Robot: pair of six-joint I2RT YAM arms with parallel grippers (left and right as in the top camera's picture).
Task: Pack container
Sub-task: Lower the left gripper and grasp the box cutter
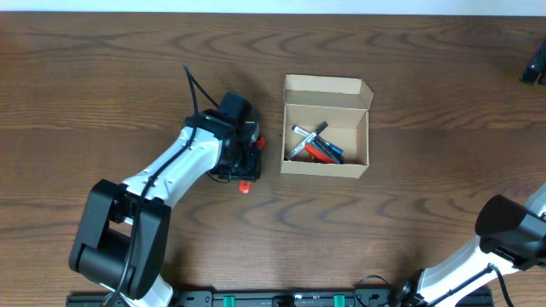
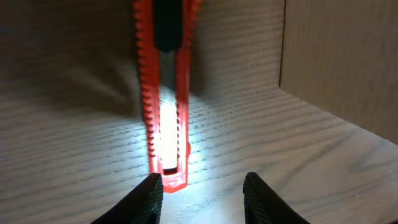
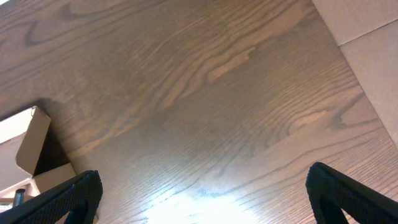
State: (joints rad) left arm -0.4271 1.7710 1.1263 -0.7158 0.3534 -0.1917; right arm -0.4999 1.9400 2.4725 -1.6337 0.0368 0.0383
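Cardboard, tan and unmarked, makes up the container [image 1: 324, 169], a small rectangular box lying just off the middle of the bench [image 1: 426, 230] toward 2 o'clock. Its hinged flap stands open along the 12 o'clock edge, with a short tuck tab folded at the flap's 3 o'clock end. Several markers [image 1: 314, 145] lie loose and crossed on its floor, in black, red and blue.

I judge it light and fairly stiff, but thin-walled. A hard pinch would likely dent a wall, and a push would slide it over the smooth wood rather than tip it. The surest hold looks like the rim of a side wall, 1 finger inside and 1 outside. For closing, the flap's free edge is the place to take, folding it toward 6 o'clock.

At the box's 9 o'clock side, near its wall, a red utility knife [image 2: 166, 112] lies flat on the bench. The left gripper [image 2: 202, 186] hangs low over the knife's near end, its fingers [image 2: 146, 199] apart and clamping nothing. The right gripper [image 3: 205, 196] is parked toward 2 to 3 o'clock, well apart from the box, its fingers spread wide over bare wood.
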